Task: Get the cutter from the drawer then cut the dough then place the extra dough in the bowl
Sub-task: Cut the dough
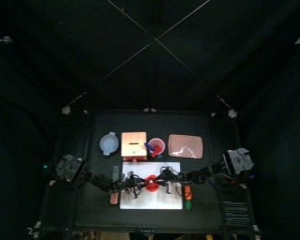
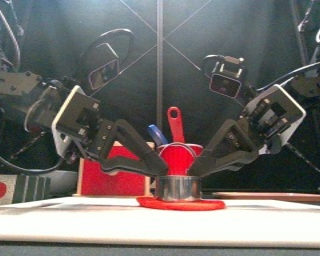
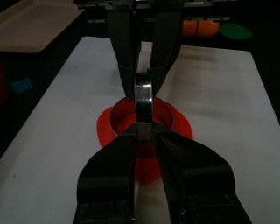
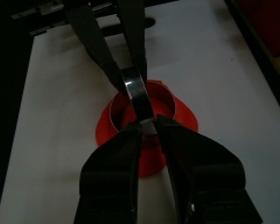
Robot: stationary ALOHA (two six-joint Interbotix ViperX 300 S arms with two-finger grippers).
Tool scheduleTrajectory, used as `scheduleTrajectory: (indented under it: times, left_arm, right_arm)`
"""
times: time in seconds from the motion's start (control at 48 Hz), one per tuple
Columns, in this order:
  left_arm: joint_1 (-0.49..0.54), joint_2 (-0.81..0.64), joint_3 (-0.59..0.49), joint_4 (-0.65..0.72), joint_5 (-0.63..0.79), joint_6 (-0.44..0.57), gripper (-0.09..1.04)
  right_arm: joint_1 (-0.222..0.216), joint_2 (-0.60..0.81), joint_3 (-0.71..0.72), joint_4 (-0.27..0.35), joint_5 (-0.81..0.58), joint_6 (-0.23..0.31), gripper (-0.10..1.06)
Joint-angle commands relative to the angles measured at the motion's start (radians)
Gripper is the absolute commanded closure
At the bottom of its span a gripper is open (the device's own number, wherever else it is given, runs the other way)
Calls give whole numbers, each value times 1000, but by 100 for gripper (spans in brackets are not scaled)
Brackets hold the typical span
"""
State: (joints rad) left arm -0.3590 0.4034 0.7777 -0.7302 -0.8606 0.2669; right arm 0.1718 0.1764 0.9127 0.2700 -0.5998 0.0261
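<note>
Both grippers are pinching the metal cutter (image 2: 178, 189), the left gripper (image 2: 151, 179) closing on its left wall and the right gripper (image 2: 206, 178) on its right. One cutter is standing upright at the front view's lower centre, opening facing up, sitting on one red dough disc (image 2: 210, 205) on one white cutting board (image 2: 69, 215). Behind, one red cup (image 2: 184, 152) is holding two upright knives, one blue knife (image 2: 156, 131) and one red knife (image 2: 175, 120).

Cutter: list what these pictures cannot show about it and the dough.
- Front view: the wall of the cutter hides whether the dough is cut through.
- Wrist views: left gripper and right gripper cover most of the cutter.
- Top view: cutter too small, under the arms.
</note>
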Motion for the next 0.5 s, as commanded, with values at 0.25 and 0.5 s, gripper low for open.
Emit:
scheduleTrajectory:
  times: [0.25, 0.5]
  left_arm:
    - [25, 9, -12, -3, 48, -2, 38]
    - [25, 8, -14, -5, 61, -2, 37]
  right_arm:
    - [-5, 17, -5, 5, 40, 3, 37]
    - [0, 17, -14, -6, 41, 0, 37]
